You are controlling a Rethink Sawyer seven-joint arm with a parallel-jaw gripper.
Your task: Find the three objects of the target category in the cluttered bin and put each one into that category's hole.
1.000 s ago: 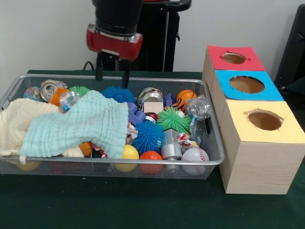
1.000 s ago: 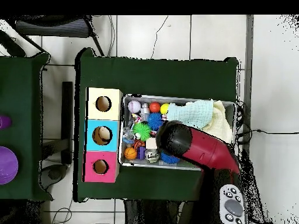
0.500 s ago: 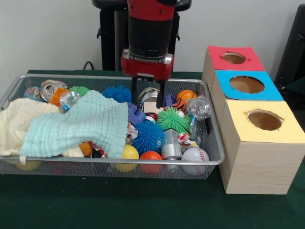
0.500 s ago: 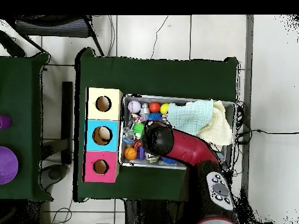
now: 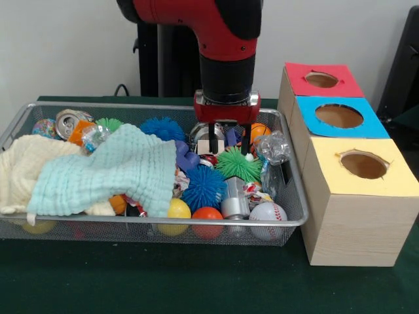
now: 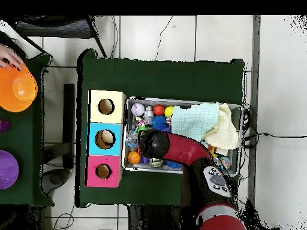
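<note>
Compared with the earlier frames, the hand (image 5: 227, 145) has moved from the middle of the bin (image 5: 196, 224) toward the box side and has come lower; its two dark fingers now reach down among the clutter at the far right of the bin, spread apart, with a pale block (image 5: 209, 145) showing between them and nothing visibly pinched. In the overhead view an orange bowl (image 6: 17, 88) and a person's hand (image 6: 8, 55) have appeared at the side desk's upper left, where neither showed before. The contents of the bin have not shifted. The bin is a wide, shallow silver wire-mesh basket with a metal rim, resting on the green desk (image 5: 163, 281). At its near edge lie a baseball (image 5: 268, 212), an orange ball (image 5: 207, 215) and a yellow ball (image 5: 177, 210). Behind these, a pale green cloth (image 5: 108, 171) and a cream cloth (image 5: 23, 167) cover the left half. A blue spiky ball (image 5: 203, 186) and a green spiky ball (image 5: 238, 163) lie just in front of the hand. No soft toy figure can be identified in either view. The hole (image 5: 321, 80) sits in the red top of the farthest box, right of the hand and well apart from it.
</note>
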